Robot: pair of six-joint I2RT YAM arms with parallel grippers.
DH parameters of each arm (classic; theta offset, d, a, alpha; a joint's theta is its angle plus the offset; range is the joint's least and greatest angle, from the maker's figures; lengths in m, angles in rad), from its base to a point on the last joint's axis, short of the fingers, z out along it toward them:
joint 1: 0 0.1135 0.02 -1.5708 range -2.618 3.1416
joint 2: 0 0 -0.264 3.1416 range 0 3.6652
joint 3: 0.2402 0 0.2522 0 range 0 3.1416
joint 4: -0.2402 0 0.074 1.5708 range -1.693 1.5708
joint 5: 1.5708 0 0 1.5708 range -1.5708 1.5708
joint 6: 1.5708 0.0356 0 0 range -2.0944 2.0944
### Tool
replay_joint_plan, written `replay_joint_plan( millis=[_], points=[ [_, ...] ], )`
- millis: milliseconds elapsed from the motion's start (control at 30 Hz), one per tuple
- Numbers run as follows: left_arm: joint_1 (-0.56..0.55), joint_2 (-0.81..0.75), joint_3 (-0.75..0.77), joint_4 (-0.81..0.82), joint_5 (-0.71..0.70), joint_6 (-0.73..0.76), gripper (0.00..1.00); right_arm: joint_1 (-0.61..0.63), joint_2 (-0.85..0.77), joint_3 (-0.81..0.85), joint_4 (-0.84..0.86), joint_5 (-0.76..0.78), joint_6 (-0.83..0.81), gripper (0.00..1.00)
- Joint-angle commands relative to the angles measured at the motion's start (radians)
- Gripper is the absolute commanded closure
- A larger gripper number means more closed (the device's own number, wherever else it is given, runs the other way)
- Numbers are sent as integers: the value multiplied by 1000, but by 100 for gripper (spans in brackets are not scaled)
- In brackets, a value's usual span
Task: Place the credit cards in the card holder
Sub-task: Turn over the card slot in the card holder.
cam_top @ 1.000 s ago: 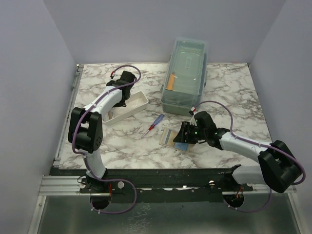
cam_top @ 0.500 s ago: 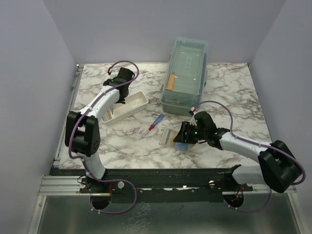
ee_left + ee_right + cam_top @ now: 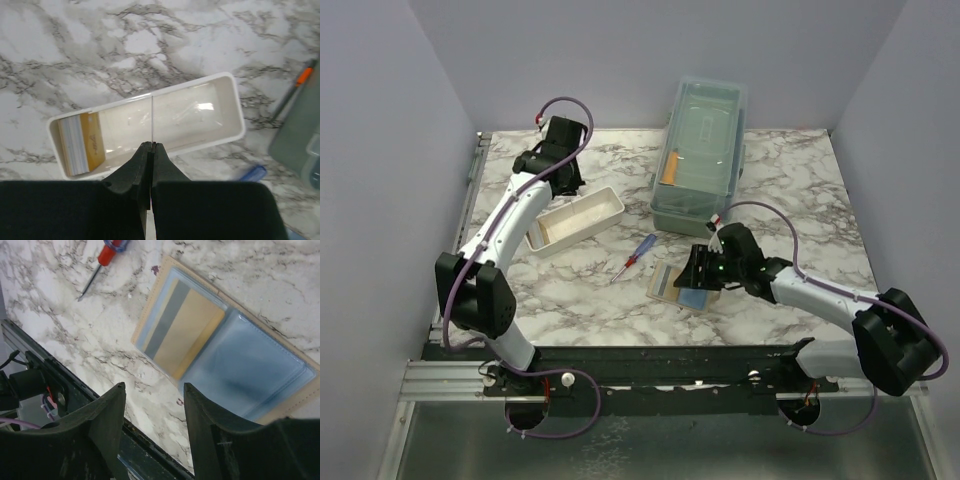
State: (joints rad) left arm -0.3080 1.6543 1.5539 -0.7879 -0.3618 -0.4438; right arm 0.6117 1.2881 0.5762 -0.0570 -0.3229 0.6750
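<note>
Where the held card (image 3: 151, 117) sits: clamped edge-on in my left pincer (image 3: 151, 145), whose fingers are pressed together on its lower edge. It stands straight out from the tips, so I see only a thin pale line.
Card holder (image 3: 250, 375): it lies open on the marble top (image 3: 790, 180) directly under my right pincer (image 3: 154, 390). That pincer's fingers stand apart and grip nothing; I cannot tell whether they touch the holder.
Stowed card (image 3: 187, 332): gold with a grey stripe, already in the pocket ahead and left of the right pincer. The pocket nearer that pincer looks empty.
Spare cards (image 3: 82, 145): several, stacked leaning on edge at one end of the white tray (image 3: 239, 110), below and left of the left pincer.
Screwdriver (image 3: 107, 252): beyond the holder, far ahead-left of the right pincer.
Risk, slip: I judge that such a narrow bite may let the card swivel or drop during the carry.
Risk, entry: the card must turn flat to meet a thin pocket mouth. Nothing visibly pins the holder, so a push may slide it.
Risk, crowding: both arms would meet over the holder.
Change: the left arm has stretched out and lifted clear of the tray, which now shows whole. The right pincer has barely shifted, and the holder has not moved.
</note>
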Motion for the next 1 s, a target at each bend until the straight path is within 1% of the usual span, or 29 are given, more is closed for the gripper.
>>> replay_joint_plan(
  millis=[0,133,233,300,467,500,667,767,967],
  points=[
    [-2,-94,41,35,218,-45,100,0,-44,65,-55,16,-16,46],
    [-1,-167,46,81,320,-69,100,0,-89,117,-86,6,2,45],
    [0,-225,45,141,430,-99,100,0,-131,151,-66,-10,40,44],
    [0,-265,32,200,511,-126,100,0,-157,187,-43,-22,65,41],
    [-1,-367,-50,420,696,-233,100,-1,-178,287,46,-62,112,35],
    [-1,-381,-67,464,736,-258,100,-1,-172,307,99,-74,117,34],
    [0,-426,-167,700,925,-420,100,-7,-147,392,236,-136,139,31],
    [0,-449,-244,876,1000,-519,100,-14,-143,420,311,-173,154,30],
    [-1,-465,-312,972,1068,-600,100,-23,-132,437,429,-233,210,30]
  ],
)
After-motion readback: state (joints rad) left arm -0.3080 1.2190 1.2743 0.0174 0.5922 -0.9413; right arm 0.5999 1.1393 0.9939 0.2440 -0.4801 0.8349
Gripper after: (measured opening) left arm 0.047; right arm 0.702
